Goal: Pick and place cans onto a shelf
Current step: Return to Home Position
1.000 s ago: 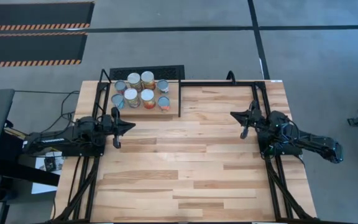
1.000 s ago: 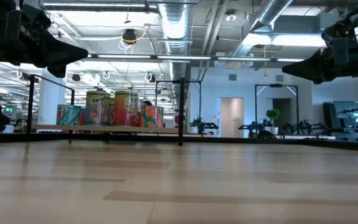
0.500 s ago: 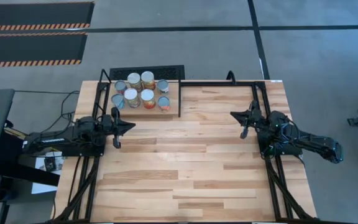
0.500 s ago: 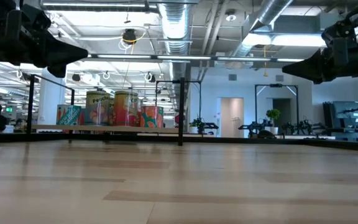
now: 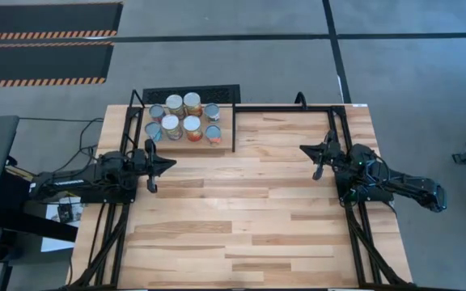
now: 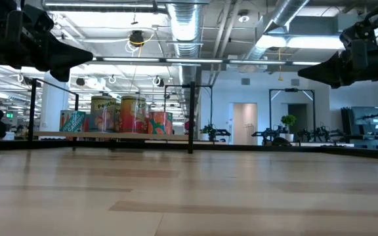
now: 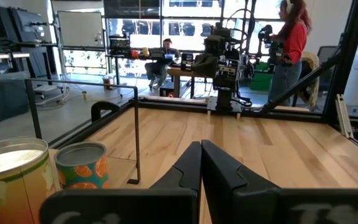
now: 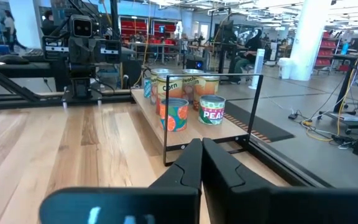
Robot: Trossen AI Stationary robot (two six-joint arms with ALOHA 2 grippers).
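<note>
Mostly, the table point(image 5: 241, 218) is lying bare between my arms, giving wide room to move. At its far edge, on my left arm's side, the shelf point(image 5: 194, 143) is carrying the cans point(image 5: 183, 117) in two rows. In the low view the front cans are hiding the rear ones. My left gripper point(image 5: 171, 162) and right gripper point(image 5: 302, 148) are hovering well apart, both closed and holding nothing.

The cans point(image 5: 183, 118) show silvery and white tops over orange, teal, green and yellow labels on a pale-wood shelf point(image 8: 191, 132) framed in black rod, the tabletop point(image 5: 241, 210) is striped blond planks, and the upper-left mats point(image 5: 43, 61) are black with orange-and-black hazard edging.
</note>
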